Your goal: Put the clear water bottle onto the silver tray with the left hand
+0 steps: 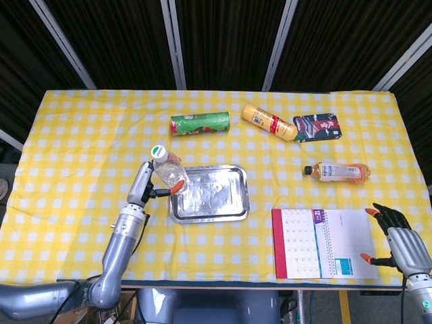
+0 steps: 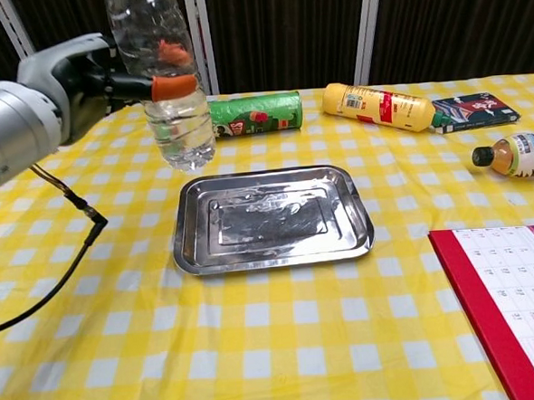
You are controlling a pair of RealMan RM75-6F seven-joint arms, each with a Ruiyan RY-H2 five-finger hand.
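Yellow checked tablecloth [image 2: 285, 344]: green can [image 2: 244, 116] behind silver tray [image 2: 272, 251], path unobstructed.

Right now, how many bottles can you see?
3. The clear water bottle is held in the left hand by the tray; the yellow bottle and the orange drink bottle lie on the table.

Left arm [image 1: 120, 241]: smooth silver-grey cylindrical segments, tapering toward the wrist; darker grey ring at a joint. A thin black cable [image 2: 67, 267] loops loose beneath the forearm. Left hand [image 1: 143, 187]: pale grey shell at the back, black inner parts, orange fingertips [image 2: 171, 84].

Right hand [image 1: 399, 237]: black fingers with orange tips, grey metallic back plate with ribbed seams, set on a silver-grey wrist cylinder bearing a small green mark at the frame's lower edge.
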